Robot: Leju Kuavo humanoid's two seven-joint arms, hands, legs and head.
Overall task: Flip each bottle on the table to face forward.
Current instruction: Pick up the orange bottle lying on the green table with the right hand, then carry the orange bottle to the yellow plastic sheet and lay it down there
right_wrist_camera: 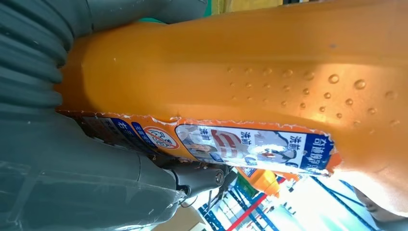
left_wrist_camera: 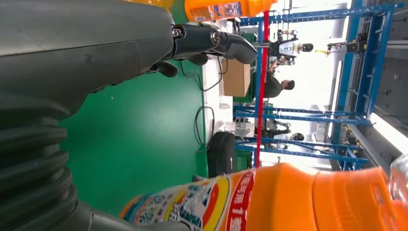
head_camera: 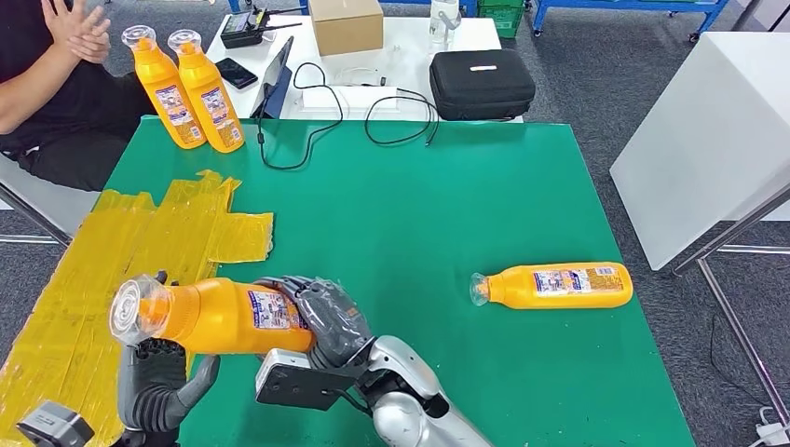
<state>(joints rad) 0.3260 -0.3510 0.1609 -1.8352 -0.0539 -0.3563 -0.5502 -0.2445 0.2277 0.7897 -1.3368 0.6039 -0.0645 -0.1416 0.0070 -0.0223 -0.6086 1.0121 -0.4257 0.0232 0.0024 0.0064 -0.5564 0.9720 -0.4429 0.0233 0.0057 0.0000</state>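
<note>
An orange bottle [head_camera: 219,317] with a clear cap is held on its side above the green table's [head_camera: 419,205] near left, cap pointing left. My right hand [head_camera: 321,321] grips its labelled body [right_wrist_camera: 240,72]. Just under the bottle's neck, my left hand [head_camera: 154,382] has its fingers [left_wrist_camera: 211,41] spread, and the bottle [left_wrist_camera: 298,197] passes beside its palm. A second orange bottle [head_camera: 559,285] lies on its side at the table's right, cap to the left. Two more orange bottles [head_camera: 166,88] [head_camera: 212,93] stand upright at the far left corner.
A patch of yellow tape [head_camera: 140,251] covers the table's left side. A person [head_camera: 56,74] sits at the far left. Behind the green table are a black case [head_camera: 482,84], a cardboard box [head_camera: 346,23] and cables [head_camera: 373,112]. A white table [head_camera: 708,140] stands to the right.
</note>
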